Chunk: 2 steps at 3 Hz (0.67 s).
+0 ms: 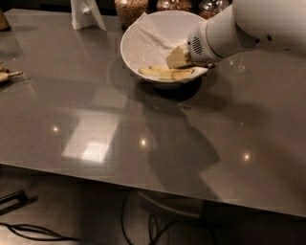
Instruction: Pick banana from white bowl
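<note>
The white bowl (143, 36), lined with crumpled white paper, stands at the back middle of the grey table (95, 115). A pale yellow banana (165, 73) lies across the bowl's bottom, near its front wall. My gripper (178, 58) reaches in over the bowl's right rim on a thick white arm. It hangs just above the banana's right half. The arm hides the bowl's right rim.
Glass jars of grains (130, 9) stand just behind the bowl at the table's back edge. A white folded stand (86, 14) is at the back left. A small brownish object (5, 75) lies at the left edge. Cables (28, 229) lie on the floor below the table's front edge.
</note>
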Tool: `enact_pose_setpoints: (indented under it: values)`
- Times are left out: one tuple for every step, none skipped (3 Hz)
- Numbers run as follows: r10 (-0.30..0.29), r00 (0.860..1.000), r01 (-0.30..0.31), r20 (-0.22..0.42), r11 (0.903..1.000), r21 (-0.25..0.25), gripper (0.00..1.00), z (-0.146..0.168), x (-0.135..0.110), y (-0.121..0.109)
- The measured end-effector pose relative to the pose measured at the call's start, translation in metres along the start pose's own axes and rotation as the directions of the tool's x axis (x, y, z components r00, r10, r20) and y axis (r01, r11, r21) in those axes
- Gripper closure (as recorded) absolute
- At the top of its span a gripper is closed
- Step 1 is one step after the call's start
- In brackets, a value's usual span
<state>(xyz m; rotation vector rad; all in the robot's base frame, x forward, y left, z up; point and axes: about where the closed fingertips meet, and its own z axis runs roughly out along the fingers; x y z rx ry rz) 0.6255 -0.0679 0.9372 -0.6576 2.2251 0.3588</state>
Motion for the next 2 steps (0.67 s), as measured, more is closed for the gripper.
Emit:
enact_pose_setpoints:
  values:
    - [0.002,0.997,0.007,0.083,0.9944,-0.106,1.00,-0.024,0.002,0.010]
    - [-0.014,0.988,0.047,0.156,0.9774,-0.206,1.00,-0.048,0.005,0.027]
